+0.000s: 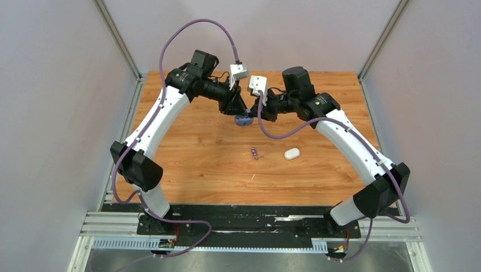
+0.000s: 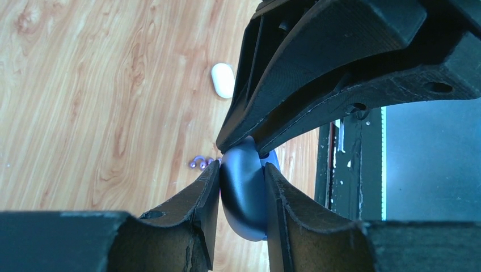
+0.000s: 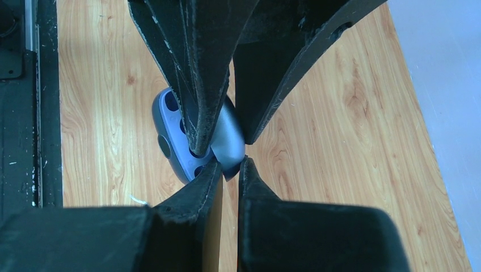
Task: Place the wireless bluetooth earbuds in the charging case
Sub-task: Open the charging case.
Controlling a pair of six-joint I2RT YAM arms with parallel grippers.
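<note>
**Both grippers on the open purple case**

Plain grey walls (image 1: 57, 85) box in a wood-grain table (image 1: 198, 170). Over its far middle, the left gripper (image 2: 241, 170) is clamped across the purple charging case (image 3: 168, 116), and the right gripper (image 3: 231, 164) pinches the lid edge. The case sits open, long axis left-right from overhead, sockets turned toward the near rail. A white case (image 1: 292, 153) lies mid-table, with the purple earbuds (image 1: 254, 152) near it.

purple case (image 3: 170, 122) largely hidden behind left claw (image 3: 227, 144) and right claw (image 3: 231, 164), purple earbuds (image 1: 254, 152) too small to count, perhaps three
</note>
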